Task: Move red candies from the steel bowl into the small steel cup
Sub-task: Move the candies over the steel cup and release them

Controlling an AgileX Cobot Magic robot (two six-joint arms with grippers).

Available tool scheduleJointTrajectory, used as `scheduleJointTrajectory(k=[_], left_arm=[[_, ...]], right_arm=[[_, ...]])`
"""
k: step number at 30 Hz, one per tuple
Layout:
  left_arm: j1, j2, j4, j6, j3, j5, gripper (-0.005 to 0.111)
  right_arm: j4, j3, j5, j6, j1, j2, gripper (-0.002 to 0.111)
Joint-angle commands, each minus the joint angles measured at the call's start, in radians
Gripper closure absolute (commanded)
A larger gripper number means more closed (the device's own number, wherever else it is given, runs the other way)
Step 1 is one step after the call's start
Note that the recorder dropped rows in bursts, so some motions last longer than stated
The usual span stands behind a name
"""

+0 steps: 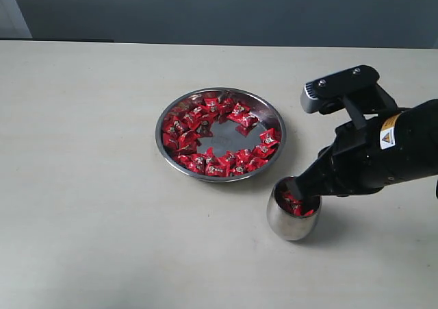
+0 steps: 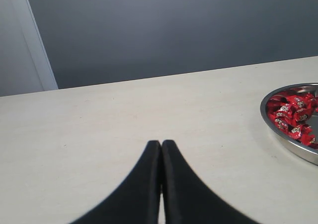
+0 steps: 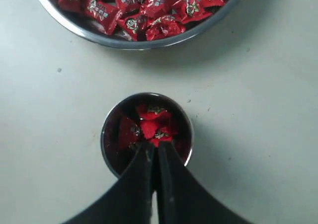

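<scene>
I see my right fingers [image 3: 141,177] pressed shut, tips dipped into the mouth of the small cup [image 1: 291,223], just over the red candies [image 3: 155,119] piled inside it. The cup stands on the surface [image 1: 89,186] just beside the bowl [image 1: 229,139], where more candies lie in a ring. My left fingers [image 2: 149,179] are closed too, well above the surface, apart from the bowl.

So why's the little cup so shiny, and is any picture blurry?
Exterior view: the small steel cup mirrors the pale table, with a soft shadow beside it under the arm. Right wrist view: the red candies are sharp, the right gripper close to the lens slightly soft. Left wrist view: even light, the steel bowl a little blurry.
</scene>
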Motion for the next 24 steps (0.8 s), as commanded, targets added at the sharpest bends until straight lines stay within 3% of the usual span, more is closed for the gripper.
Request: scheduleJointTrajectory(k=[1, 5, 9, 11, 24], left_arm=[[-0.006, -0.005, -0.004, -0.004, 0.002, -0.006, 0.106], [-0.006, -0.005, -0.004, -0.004, 0.002, -0.006, 0.106], [-0.006, -0.005, -0.004, -0.004, 0.002, -0.006, 0.106], [-0.006, -0.005, -0.004, -0.004, 0.002, -0.006, 0.106], [-0.006, -0.005, -0.004, -0.004, 0.002, -0.006, 0.106]], right_arm=[[0.009, 0.007, -0.035, -0.023, -0.003, 0.009, 0.109], [0.009, 0.007, -0.054, -0.077, -0.003, 0.028, 0.104], [0.009, 0.007, -0.056, -0.08, -0.003, 0.047, 0.082], [0.009, 0.007, -0.063, -0.08, -0.003, 0.053, 0.078], [0.009, -0.088, -0.223, -0.105, -0.003, 0.092, 0.077]])
